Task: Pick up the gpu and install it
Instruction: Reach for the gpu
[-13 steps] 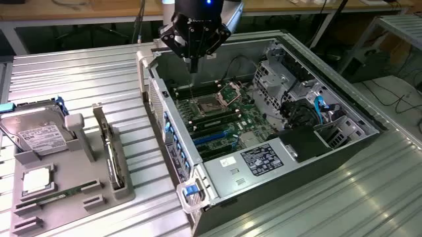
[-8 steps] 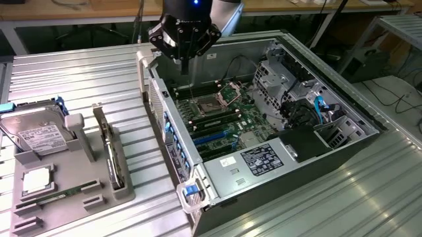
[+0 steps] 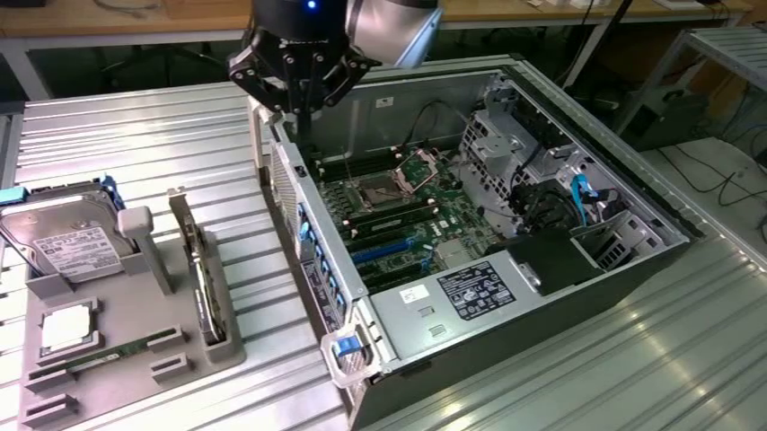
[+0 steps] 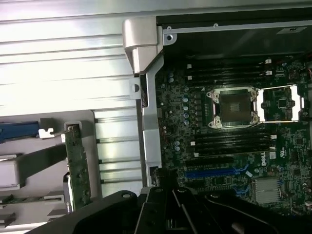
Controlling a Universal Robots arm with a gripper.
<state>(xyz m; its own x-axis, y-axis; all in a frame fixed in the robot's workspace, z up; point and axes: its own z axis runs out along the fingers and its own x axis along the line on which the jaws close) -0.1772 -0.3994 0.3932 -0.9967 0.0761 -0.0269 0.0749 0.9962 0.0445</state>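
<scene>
The gpu stands on its long edge in a slot of the grey holder tray, on the exterior view's left, its metal bracket at the far end. In the wrist view the gpu shows as a thin green-edged card. My gripper hangs over the far left corner of the open computer case, well away from the gpu. Its black fingers are shut with nothing between them. The motherboard lies open below, with blue expansion slots.
The tray also carries a silver hard drive, a processor chip and a green RAM stick. Inside the case sit a CPU socket, cables and drive cages. Ribbed metal table surrounds both.
</scene>
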